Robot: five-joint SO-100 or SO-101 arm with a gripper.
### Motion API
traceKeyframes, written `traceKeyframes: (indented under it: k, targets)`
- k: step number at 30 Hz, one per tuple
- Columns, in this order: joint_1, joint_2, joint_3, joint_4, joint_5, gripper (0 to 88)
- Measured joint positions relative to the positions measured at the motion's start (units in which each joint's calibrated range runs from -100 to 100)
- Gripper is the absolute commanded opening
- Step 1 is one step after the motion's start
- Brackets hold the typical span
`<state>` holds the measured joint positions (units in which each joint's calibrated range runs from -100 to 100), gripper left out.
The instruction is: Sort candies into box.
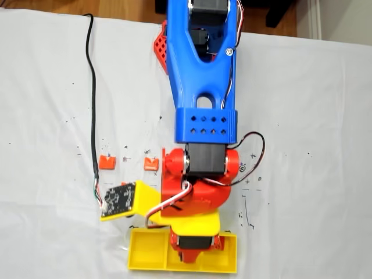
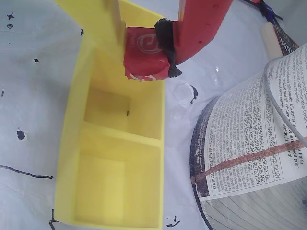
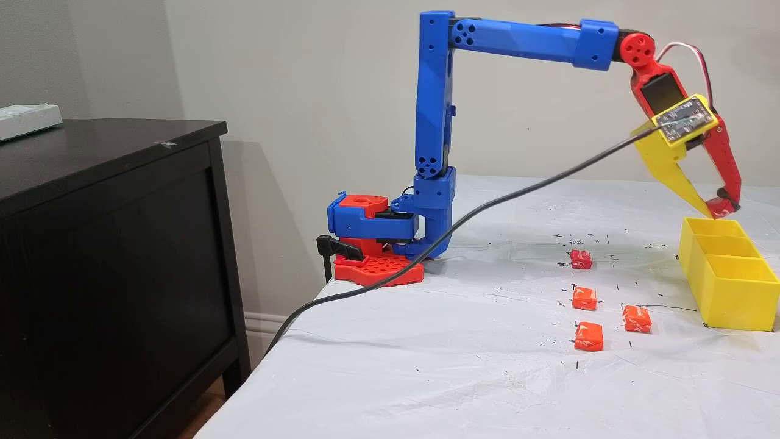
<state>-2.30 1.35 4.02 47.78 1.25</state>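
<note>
1. One candy point(image 2: 144, 53) sits pinched in our gripper point(image 2: 146, 45), the yellow finger on one flat side and the padded red finger on the other, so the jaws stand closed down to the candy's width and no wider.
2. We judge the candy light and a little soft: the wrapper looks glossy and creased, so it could slide or twist if squeezed on a corner. Flat opposite faces, as it is held now, look like the best place to hold it.
3. Just below the gripper lies the box point(image 2: 72, 143), a long yellow tray with thin upright walls. In the wrist view the candy hangs over the tray's far end, near the long wall on the right of that view; we cannot tell exactly which compartment lies under it.
4. The compartments seen in the wrist view look bare and much larger than the candy, so there is plenty of room inside; the thin dividers and rim are the edges to stay off.
5. On the right of the wrist view, a round tin with a printed label point(image 2: 254, 139) stands near the box, narrowing the room on that side.
6. Four more candies point(image 3: 588, 336) lie loose on the desk point(image 3: 426, 366), well apart from the box, with open cloth around them.
</note>
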Motion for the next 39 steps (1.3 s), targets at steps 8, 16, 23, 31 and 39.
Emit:
traceKeyframes:
  k: [8,16,23,31,39]
  targets:
    - [0.0,3.0,-0.6,1.2,0.2,0.2]
    - [0.0,7.2,-4.3,1.2,-0.1,0.6]
    - [0.0,7.6,-4.7,3.3,0.1,28.1]
    - [0.0,7.7,-6.9,6.2,0.2,28.3]
    - [0.0,7.4,-7.3,7.7,0.6,2.7]
